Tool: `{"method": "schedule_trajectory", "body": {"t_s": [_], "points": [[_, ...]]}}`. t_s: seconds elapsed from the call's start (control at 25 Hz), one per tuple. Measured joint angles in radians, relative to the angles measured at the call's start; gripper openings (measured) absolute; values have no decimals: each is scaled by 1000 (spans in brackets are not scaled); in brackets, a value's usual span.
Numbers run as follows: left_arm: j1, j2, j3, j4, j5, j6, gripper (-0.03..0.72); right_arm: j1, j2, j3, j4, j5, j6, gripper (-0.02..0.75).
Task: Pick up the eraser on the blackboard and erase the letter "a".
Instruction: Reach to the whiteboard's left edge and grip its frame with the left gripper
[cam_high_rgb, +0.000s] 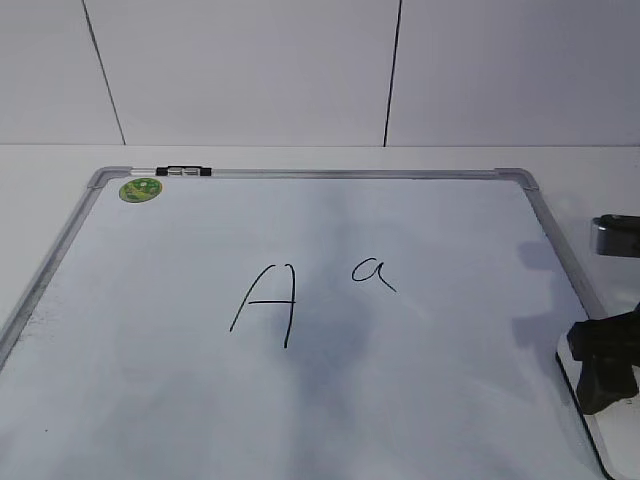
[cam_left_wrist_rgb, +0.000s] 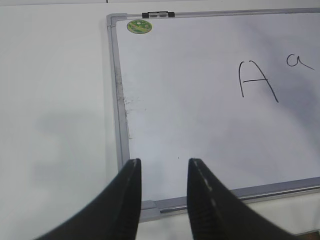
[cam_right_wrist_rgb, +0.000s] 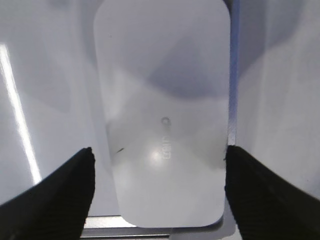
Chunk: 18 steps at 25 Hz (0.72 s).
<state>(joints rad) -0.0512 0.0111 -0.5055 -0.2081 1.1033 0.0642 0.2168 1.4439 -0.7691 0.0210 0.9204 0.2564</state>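
Right claw (cam_right_wrist_rgb: 157, 165) is spread wide, one finger on each side of the white eraser (cam_right_wrist_rgb: 162, 100), maybe not touching it. Eraser lies on the board (cam_high_rgb: 430, 400), near its right edge. Left claw (cam_left_wrist_rgb: 164, 172) is apart, holding nothing. Small "a" (cam_high_rgb: 372, 272) sits beside big "A" (cam_high_rgb: 268, 303).

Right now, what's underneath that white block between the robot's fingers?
The eraser lies on the blackboard, beside its frame edge. Whatever board surface sits beneath it is covered, so no marks there can be seen.
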Motion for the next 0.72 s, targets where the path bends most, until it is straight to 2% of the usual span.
{"method": "schedule_trajectory", "body": {"t_s": [0.72], "points": [[0,0,0,0,0,0,237,0,66,-8,-44,-16,4,633]]}}
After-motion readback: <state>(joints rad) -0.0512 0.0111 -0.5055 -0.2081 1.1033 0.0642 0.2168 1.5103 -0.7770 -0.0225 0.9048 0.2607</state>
